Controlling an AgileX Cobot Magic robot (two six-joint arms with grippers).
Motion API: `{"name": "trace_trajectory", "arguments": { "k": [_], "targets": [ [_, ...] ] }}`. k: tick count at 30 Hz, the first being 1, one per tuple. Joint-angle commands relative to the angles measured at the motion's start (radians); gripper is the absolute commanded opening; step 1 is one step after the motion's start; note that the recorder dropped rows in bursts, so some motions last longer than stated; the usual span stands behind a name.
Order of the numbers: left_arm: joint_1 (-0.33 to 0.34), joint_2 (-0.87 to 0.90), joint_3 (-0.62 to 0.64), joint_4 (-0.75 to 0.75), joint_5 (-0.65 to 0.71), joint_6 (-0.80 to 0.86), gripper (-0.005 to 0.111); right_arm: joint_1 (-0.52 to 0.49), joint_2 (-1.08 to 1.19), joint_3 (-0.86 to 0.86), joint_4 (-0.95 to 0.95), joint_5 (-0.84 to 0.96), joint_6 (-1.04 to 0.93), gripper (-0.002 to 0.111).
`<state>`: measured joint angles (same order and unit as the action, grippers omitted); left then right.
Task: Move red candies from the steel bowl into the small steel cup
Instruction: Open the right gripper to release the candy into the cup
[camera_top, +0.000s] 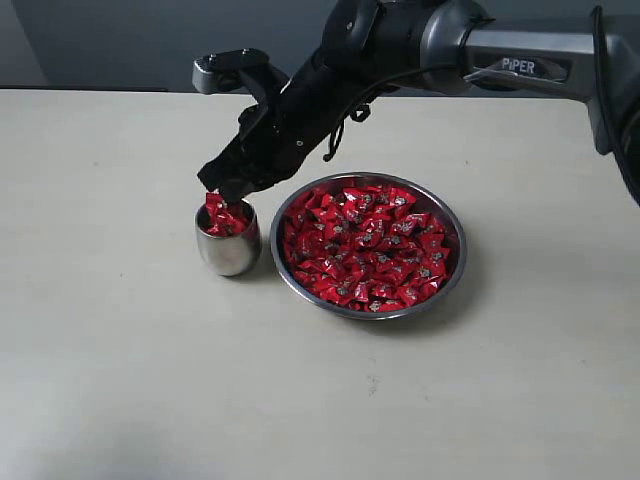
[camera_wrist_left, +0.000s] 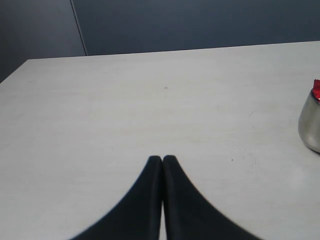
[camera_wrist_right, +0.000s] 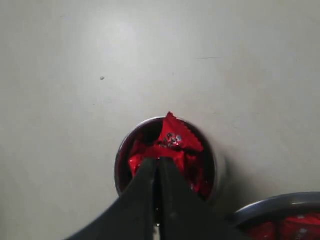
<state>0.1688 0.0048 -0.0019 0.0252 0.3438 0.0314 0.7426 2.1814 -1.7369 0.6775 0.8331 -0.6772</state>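
In the exterior view, the steel bowl (camera_top: 372, 315) is seen on the tabletop (camera_top: 120, 380), a bit right of the middle, and it is filled with red candies (camera_top: 368, 245). The small steel cup (camera_top: 228, 252) is set just left of the bowl, close beside it, and more red candies are heaped in it up over the rim. The right gripper (camera_top: 222, 190) is reached across from the far right and is held right above the cup, with its tip down at the top candies. In the left wrist view, the left gripper (camera_wrist_left: 162, 160) is seen pressed shut with nothing in it, over the tabletop, and the cup is seen well apart from it. In the right wrist view, the right gripper's jaws are seen squeezed tight together over the cup's mouth. One candy is stuck up just past the tip, and whether it is pinched cannot be told. A bit of the bowl's rim is seen beside the cup.
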Motion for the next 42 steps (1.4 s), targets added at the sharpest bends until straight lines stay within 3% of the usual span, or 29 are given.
{"name": "trace_trajectory", "arguments": {
  "k": [1,6,8,42],
  "targets": [
    [0.002,-0.005,0.002,0.002,-0.01,-0.002,0.0,-0.002,-0.001,-0.007,-0.004,0.006,0.0,0.001],
    [0.002,-0.005,0.002,0.002,-0.01,-0.002,0.0,-0.002,-0.001,-0.007,-0.004,0.009,0.0,0.028],
    [0.002,-0.005,0.002,0.002,-0.01,-0.002,0.0,-0.002,-0.001,-0.007,-0.004,0.009,0.0,0.033],
    [0.002,-0.005,0.002,0.002,-0.01,-0.002,0.0,0.039,-0.001,-0.007,0.03,-0.016,0.001,0.033]
  ]
}}
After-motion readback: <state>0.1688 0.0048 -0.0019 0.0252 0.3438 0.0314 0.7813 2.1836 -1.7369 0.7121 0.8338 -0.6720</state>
